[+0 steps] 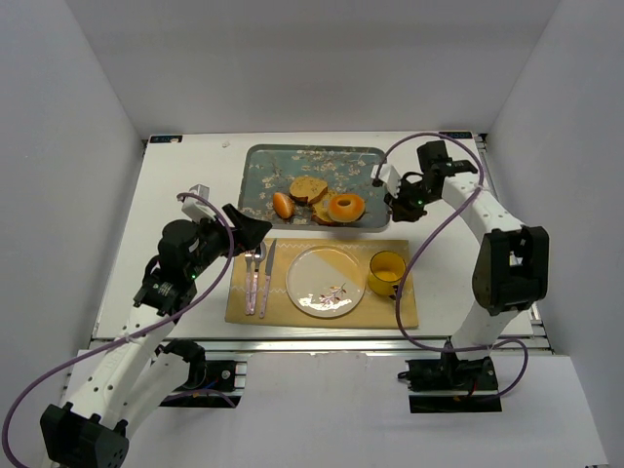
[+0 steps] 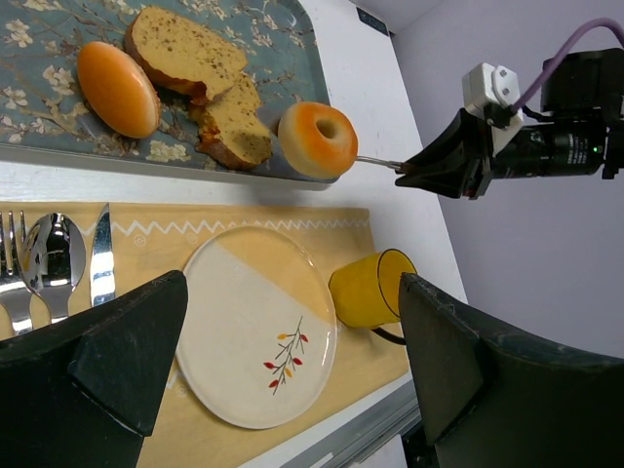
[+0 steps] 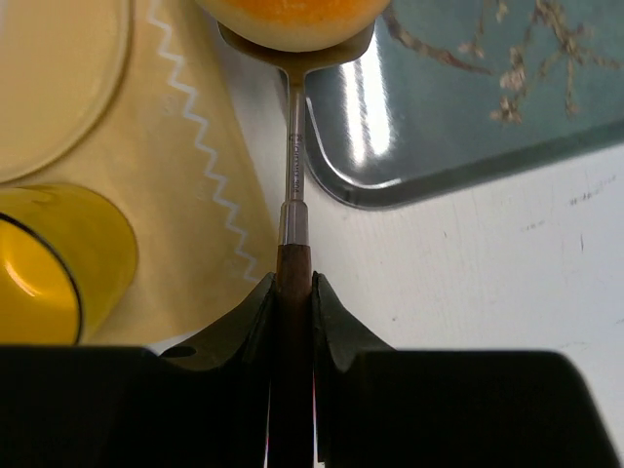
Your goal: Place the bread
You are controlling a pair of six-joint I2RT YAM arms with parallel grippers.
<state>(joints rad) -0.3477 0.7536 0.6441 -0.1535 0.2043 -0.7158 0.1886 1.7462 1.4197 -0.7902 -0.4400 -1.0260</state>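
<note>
- We see the glossy ring-shaped bread on a thin metal spatula blade, at the tray's near right rim.
- Our right pincer clamps the spatula's dark handle over the white counter.
- Our left pincer gapes wide above the mat's far left corner.

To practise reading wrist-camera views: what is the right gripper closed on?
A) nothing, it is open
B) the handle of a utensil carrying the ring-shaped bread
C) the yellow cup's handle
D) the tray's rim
B: in the right wrist view the right gripper clamps the utensil by its dark handle, and the blade at the far end sits under the bread.
</note>
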